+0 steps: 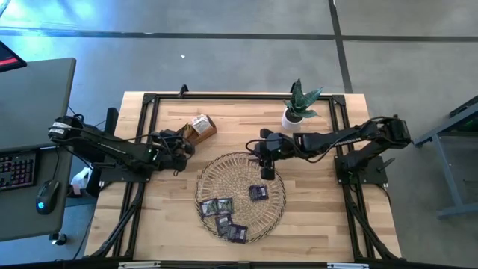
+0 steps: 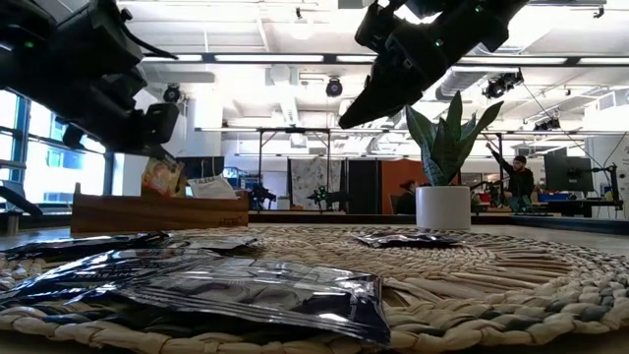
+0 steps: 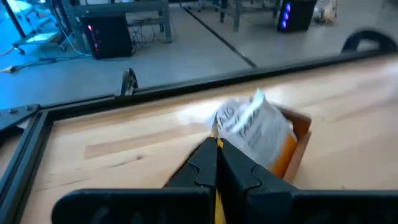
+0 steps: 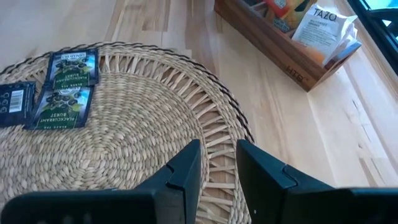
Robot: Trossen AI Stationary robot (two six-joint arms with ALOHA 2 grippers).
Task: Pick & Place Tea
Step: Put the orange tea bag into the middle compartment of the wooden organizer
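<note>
Tea: five dark sachets (image 1: 224,217) lie flat on the wicker tray (image 1: 278,211), four bunched at about 7 o'clock on the tray and a fifth sachet (image 1: 258,193) alone, right of centre; more packets stand in the wooden box (image 1: 200,128), off the tray towards 11 o'clock
Handling: judged light, thin and limp, with glossy foil that may slide on a pinch; the low view shows corners lifting slightly off the weave, so an edge or corner looks like the best place to take hold
Left jaws (image 3: 217,163): closed tight, with a thin yellow-orange sliver showing between the tips, perhaps a sachet edge, though I cannot tell for sure; they sit just beside the box, at its 8 o'clock
Right jaws (image 4: 217,163): part open with nothing between them, above the tray's 1 o'clock rim and pointing down at the weave
Nearest pick: the lone sachet lies near the right jaws, at their 6 o'clock in the overhead view
Surroundings: a potted plant (image 1: 297,108) stands at the table (image 1: 321,224) edge, at 1 o'clock from the tray and close to the right arm
Obstacles: the bunched sachets touch or overlap, so a pinch there could lift two; the ribbed weave could catch a fingertip
</note>
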